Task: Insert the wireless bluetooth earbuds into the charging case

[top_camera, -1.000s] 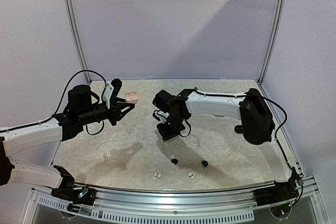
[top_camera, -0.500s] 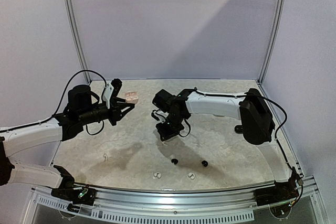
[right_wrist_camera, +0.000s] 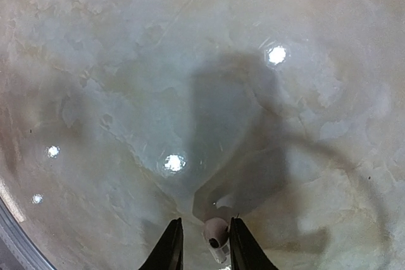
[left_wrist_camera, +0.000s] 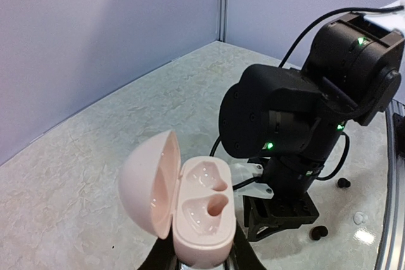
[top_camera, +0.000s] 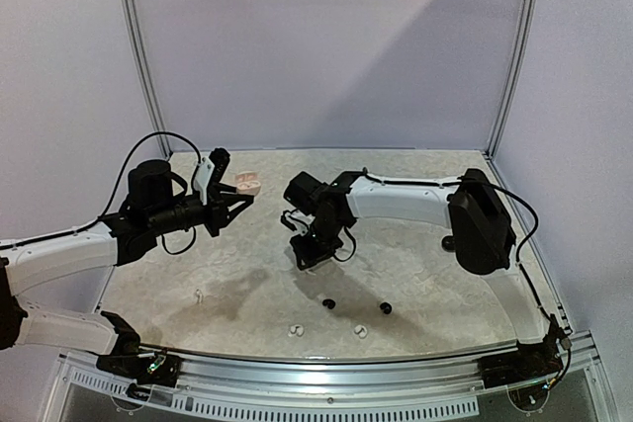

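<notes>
Your left gripper is clenched on the base of the pink charging case, holding it off the tabletop toward the far left corner. Its lid is swung open and both moulded sockets face up and stand empty, which by the look of it presents them to the other arm. Your right gripper hangs near the middle of the tabletop, fingers pointing down, with a white earbud between them. The earbud sits against one finger with a sliver of daylight on the other side, so you cannot tell from here whether it is pinched or slackening. It is not over the case yet, and the two arms are well apart. The remaining earbuds lie loose toward the near edge: two black earbuds side by side, a pair of white earbuds just nearer the edge, and what appears to be one more white one nearer the left edge. No brand, label or lettering can be read on the case, the earbuds or the arms. Only small green lights show on the right arm's wrist.
</notes>
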